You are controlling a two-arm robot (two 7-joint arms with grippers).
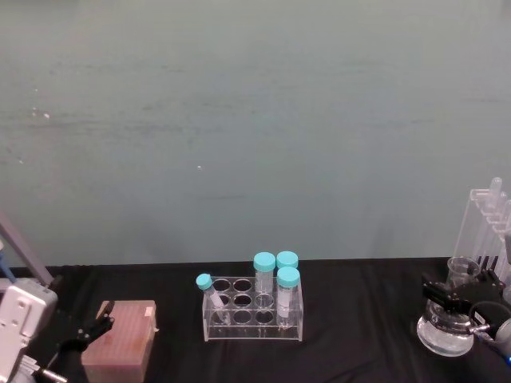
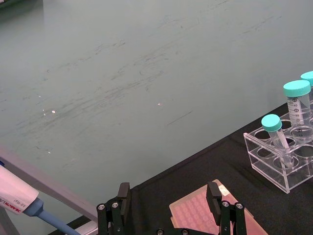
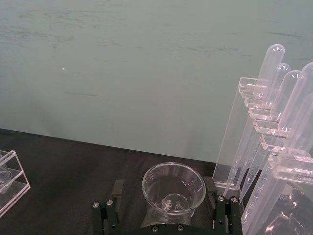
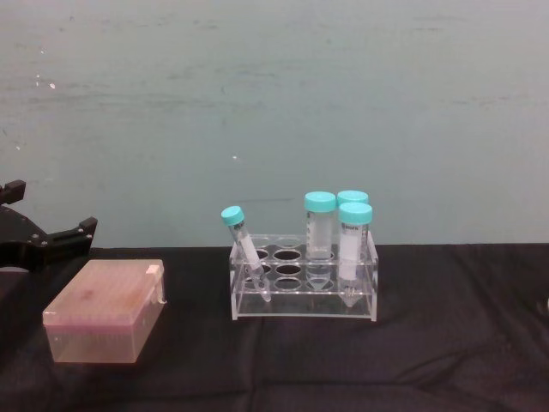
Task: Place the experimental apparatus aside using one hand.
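The conical flask (image 3: pixel 173 191) is sitting closest to the right wrist camera, its flared mouth lying between the spread fingers of the right gripper (image 3: pixel 165 203), which are standing on either side of the neck without visibly clamping it. In the head view the right gripper (image 1: pixel 457 299) is positioned at the flask (image 1: pixel 445 323) near the right edge of the table (image 1: pixel 359 351), just beside the tall acrylic stand (image 1: pixel 485 227).

Progress assessment: the flask and stand are already sitting at the table's right side, so the task is judged largely complete; whether the gripper is releasing or about to grasp cannot be told.

The left gripper (image 2: pixel 168 205) is hovering open over the pink tip box (image 1: pixel 120 345) near the left edge.

Count: one flask; one stand carrying several round-topped tubes; one clear tube rack (image 4: pixel 302 279) at the centre holding four teal-capped tubes, one of them leaning; one pink box.
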